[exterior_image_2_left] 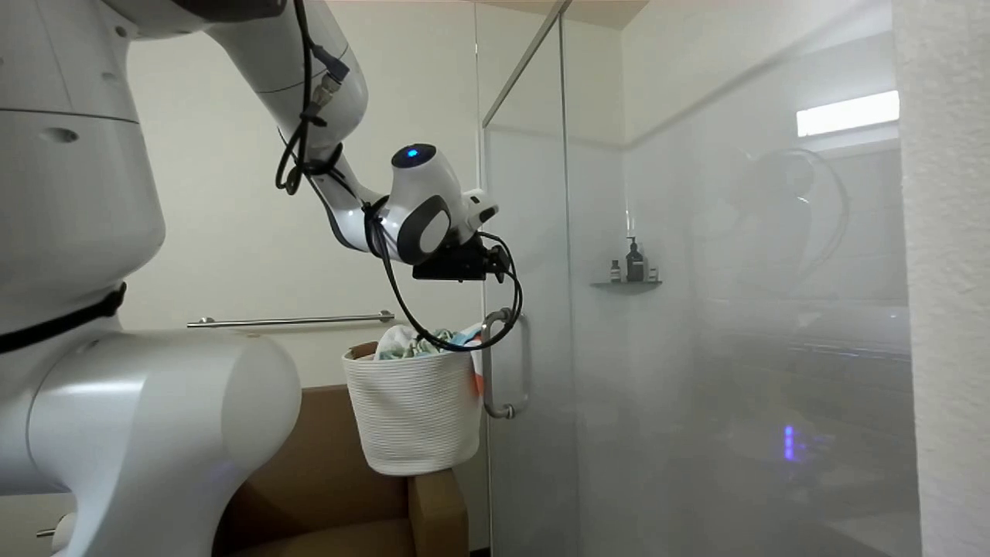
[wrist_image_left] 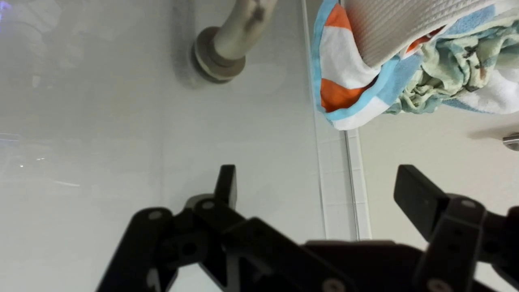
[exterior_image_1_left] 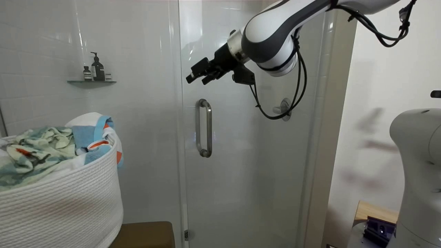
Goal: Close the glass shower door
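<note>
The glass shower door (exterior_image_1_left: 248,179) is a tall clear panel; it also fills the right of an exterior view (exterior_image_2_left: 696,480). It appears ajar, but how far is hard to judge through the clear glass. Its chrome bar handle (exterior_image_1_left: 209,129) is near the free edge and also shows in an exterior view (exterior_image_2_left: 487,375). In the wrist view one end of the handle (wrist_image_left: 221,56) is visible. My gripper (exterior_image_1_left: 197,79) is open and empty, above the handle. In the wrist view the fingers (wrist_image_left: 318,178) are wide apart, with the door's free edge line between them. Contact with glass is not visible.
A white woven basket (exterior_image_1_left: 69,210) with towels (exterior_image_1_left: 44,148) stands on a brown sofa's arm (exterior_image_2_left: 437,503), beside the door's free edge. Cables (exterior_image_1_left: 274,117) hang below my wrist. A corner shelf (exterior_image_1_left: 91,81) with bottles is behind the glass. A towel bar (exterior_image_2_left: 290,321) is on the wall.
</note>
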Motion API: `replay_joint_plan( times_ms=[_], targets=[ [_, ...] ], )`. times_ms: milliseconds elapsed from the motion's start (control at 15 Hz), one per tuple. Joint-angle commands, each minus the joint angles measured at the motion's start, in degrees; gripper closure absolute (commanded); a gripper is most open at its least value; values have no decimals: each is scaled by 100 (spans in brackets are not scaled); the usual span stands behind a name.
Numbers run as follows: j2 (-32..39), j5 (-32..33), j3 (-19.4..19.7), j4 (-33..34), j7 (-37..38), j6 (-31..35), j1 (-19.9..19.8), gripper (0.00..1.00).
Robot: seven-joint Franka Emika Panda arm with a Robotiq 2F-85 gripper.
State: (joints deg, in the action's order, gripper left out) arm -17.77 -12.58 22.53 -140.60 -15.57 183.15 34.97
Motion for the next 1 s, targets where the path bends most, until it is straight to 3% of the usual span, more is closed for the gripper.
replay_joint_plan(
  times_ms=[0,933],
  targets=[
    [124,158,-200,-38,-26,319,-335,0],
    [332,117,-1157,-59,-5,653,-1517,0]
  ],
)
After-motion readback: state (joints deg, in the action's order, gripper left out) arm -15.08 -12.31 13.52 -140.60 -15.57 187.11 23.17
